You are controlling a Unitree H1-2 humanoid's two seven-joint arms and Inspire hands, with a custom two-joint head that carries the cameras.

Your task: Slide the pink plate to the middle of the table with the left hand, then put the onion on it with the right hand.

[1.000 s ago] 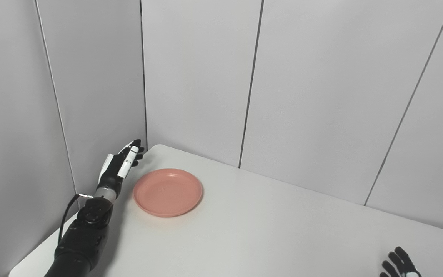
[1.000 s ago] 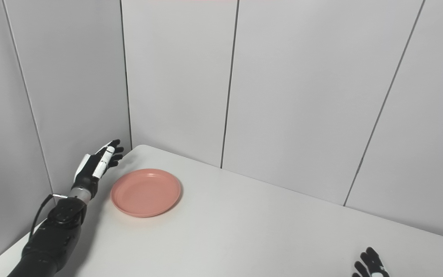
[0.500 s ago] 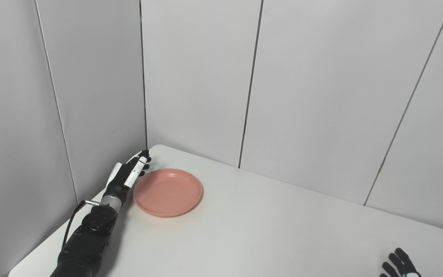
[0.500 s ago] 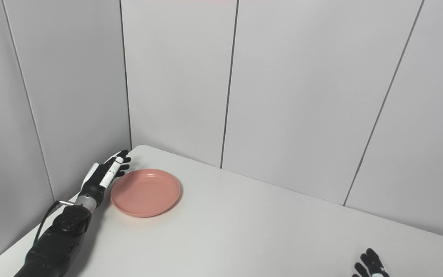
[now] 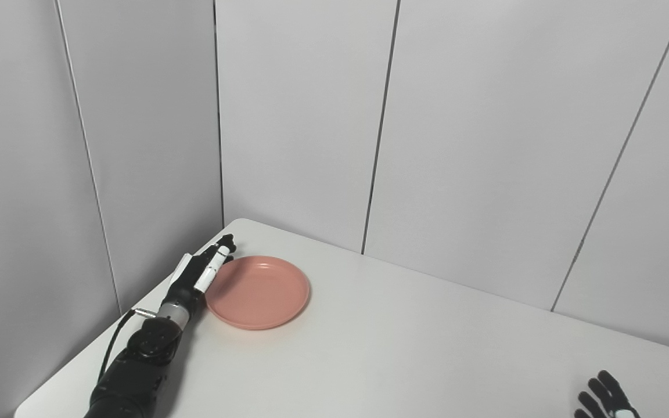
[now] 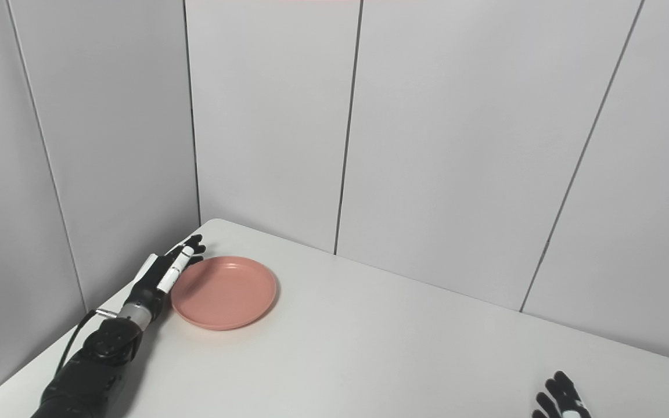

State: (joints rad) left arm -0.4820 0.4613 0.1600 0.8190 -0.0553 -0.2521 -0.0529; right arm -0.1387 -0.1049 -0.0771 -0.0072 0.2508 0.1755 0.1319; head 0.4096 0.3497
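Note:
The pink plate (image 5: 258, 291) lies on the white table (image 5: 404, 348) near its far left corner. My left hand (image 5: 200, 268) is open with fingers stretched out, low on the table and right against the plate's left rim. It also shows in the right eye view (image 6: 166, 268) beside the plate (image 6: 224, 292). My right hand (image 5: 607, 400) shows only its fingertips at the bottom right edge, fingers spread, holding nothing. No onion is in view.
Grey wall panels (image 5: 311, 116) stand close behind the table and along its left side, meeting at the corner just beyond my left hand. The table's left edge (image 5: 79, 360) runs near my left forearm.
My left hand has come down from above the table corner and moved right to the plate's left rim. The view has shifted slightly. The right hand has not moved.

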